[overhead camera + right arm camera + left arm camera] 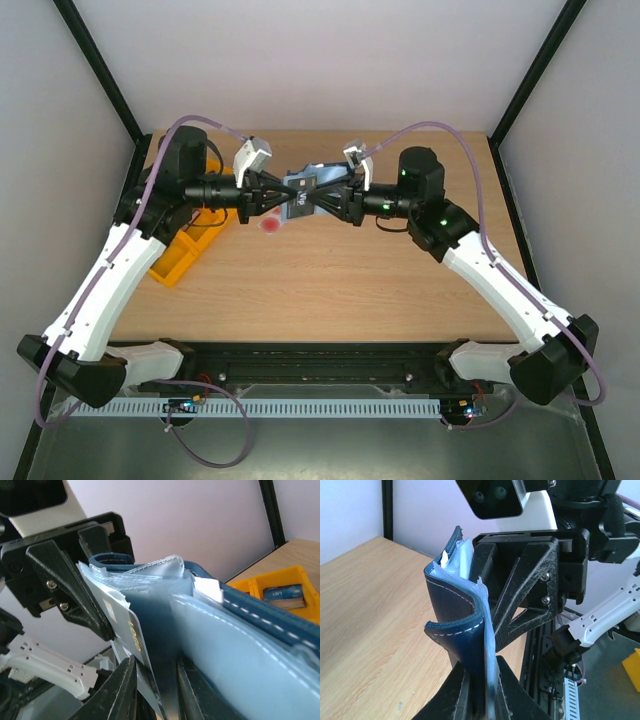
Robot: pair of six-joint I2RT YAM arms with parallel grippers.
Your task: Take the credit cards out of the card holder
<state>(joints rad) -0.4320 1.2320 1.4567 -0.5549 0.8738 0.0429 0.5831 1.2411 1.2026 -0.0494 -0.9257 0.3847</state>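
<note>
One dark card (pixel 131 632) shows in the card holder (pixel 300 188), aloft at the top view's upper centre. Its navy cover is clamped by the left gripper (pixel 481 700); the right gripper (pixel 156 690) pinches nearly shut on a clear sleeve (pixel 157 645). Best grip the card alone, pulling straight out.

Wooden table (pixel 330 285), pale lilac walls (pixel 330 60)

card holder (pixel 250 630) blurred near lens, card (pixel 133 636) lettering partly readable

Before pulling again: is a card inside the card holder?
Yes, in: a card with gold digits sits in the card holder's clear pocket, right wrist view.
</note>
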